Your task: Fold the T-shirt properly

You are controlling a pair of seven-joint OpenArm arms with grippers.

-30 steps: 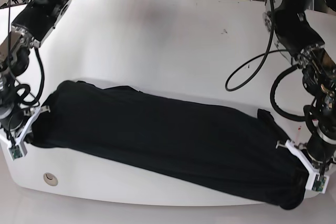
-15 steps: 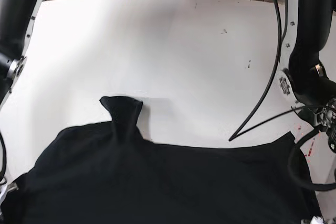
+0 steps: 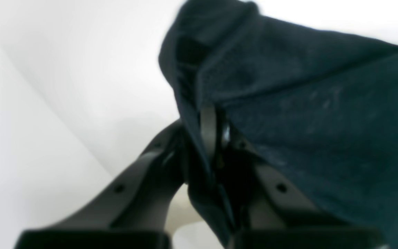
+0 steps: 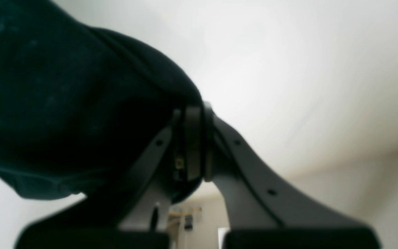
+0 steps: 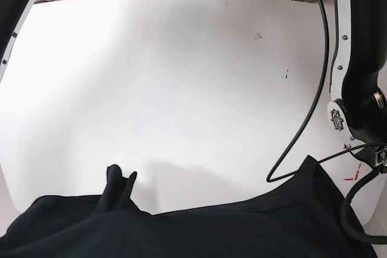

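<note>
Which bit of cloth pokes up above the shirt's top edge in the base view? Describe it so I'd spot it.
Held up in front of the white table, the black T-shirt fills the bottom edge. Left of centre, a narrow twisted tab of cloth rises from it, a dark shape jutting up in front of bare table.

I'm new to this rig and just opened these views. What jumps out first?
The black T-shirt fills the bottom edge of the base view, lifted in front of the bare white table. In each wrist view a gripper is shut on its cloth: left gripper, right gripper.
</note>
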